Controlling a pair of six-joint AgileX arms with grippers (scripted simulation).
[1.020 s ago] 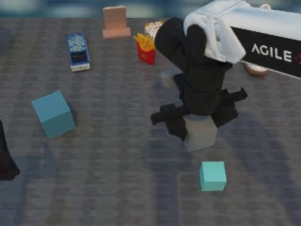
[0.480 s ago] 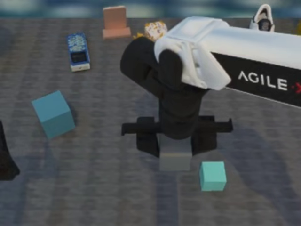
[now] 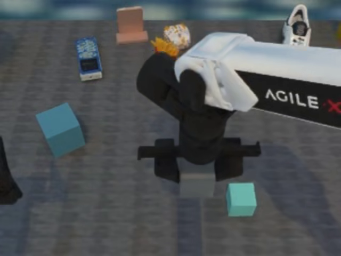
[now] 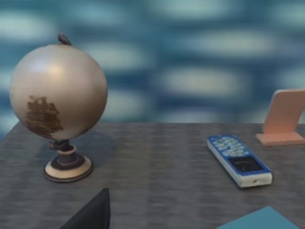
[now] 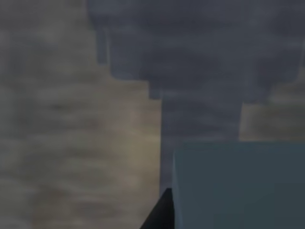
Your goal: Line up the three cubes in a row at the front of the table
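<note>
**Grey cube held at front centre, beside the small turquoise cube**

Landmark: the grey cube (image 3: 196,184).

1. Tabletop (image 3: 117,213): dark grey, woven pattern.
2. Right arm: reaches in from the right edge in the top view; its right gripper (image 3: 196,168) stands directly over the grey cube, a black finger on each side, clenched on it. The right wrist view shows what the top view hides: a grey-teal cube face (image 5: 238,186) close up, one finger tip (image 5: 159,212) at its edge, and a shadow on the tabletop below.
3. Large blue-teal cube (image 3: 60,129): well apart to the left of the grey cube, turned askew. The left wrist view catches only a corner of it (image 4: 259,220).
4. Small turquoise cube (image 3: 241,199): just beside the grey cube on the right, slightly nearer the front.
5. Left arm: parked at the left edge; the left gripper (image 3: 6,184) is mostly out of frame, state cannot be told.
6. Only the left wrist view shows a globe (image 4: 58,93); both it and the top view show the remote (image 3: 88,58) and tan block (image 3: 131,24) behind.
</note>
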